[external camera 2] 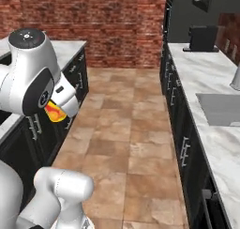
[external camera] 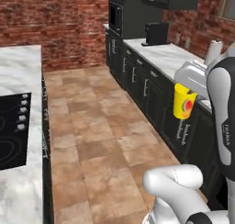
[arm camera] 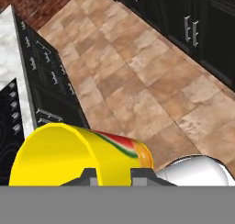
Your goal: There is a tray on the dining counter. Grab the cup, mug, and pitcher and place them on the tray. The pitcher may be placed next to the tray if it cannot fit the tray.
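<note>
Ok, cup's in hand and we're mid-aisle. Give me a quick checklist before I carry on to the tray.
1. Gripper closed on the cup: ok, fingers pinch its rim wall in the hand view.
2. Cup clear of surfaces: ok, it hangs in the air over the tile floor.
3. Cup contents: cannot tell.
4. Aisle between the cabinets free: ok, nothing on the floor.
5. Tray located: cannot tell.
6. Mug and pitcher located: cannot tell.

Glossy white arm (external camera: 174, 182), dark joints, FRANKA lettering.
</note>
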Robot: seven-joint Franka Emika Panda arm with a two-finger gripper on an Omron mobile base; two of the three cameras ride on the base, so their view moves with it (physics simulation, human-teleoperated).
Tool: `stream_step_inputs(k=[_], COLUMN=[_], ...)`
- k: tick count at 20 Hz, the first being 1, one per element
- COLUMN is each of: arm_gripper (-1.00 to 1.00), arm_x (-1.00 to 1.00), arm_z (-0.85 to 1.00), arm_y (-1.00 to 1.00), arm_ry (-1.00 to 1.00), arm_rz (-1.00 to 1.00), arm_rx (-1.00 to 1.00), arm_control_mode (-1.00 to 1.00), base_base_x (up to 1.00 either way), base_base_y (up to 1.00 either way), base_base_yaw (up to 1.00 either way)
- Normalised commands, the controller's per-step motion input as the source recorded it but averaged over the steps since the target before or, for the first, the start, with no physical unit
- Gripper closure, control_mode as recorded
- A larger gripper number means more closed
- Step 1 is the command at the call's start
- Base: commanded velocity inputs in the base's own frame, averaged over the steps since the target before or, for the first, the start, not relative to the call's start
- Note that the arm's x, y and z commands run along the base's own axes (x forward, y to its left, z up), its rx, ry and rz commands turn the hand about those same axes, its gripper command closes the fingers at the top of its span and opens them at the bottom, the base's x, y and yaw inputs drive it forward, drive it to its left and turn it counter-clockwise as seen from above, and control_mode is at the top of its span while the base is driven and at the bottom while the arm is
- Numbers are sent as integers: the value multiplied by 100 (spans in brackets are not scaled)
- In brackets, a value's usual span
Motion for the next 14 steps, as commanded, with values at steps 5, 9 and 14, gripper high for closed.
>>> stream_step_inputs(k=[5,9,14], arm_gripper=[100,100,100], arm_x=[0,0,0], arm_z=[0,0,0], arm_y=[0,0,0], arm_ry=[0,0,0], arm_rz=[0,0,0], arm_rx=[0,0,0], arm_control_mode=[100,100,100], base_base_x=[100,100,100], base_base_y=[-28,-36,-43], base_base_yaw=[10,9,7])
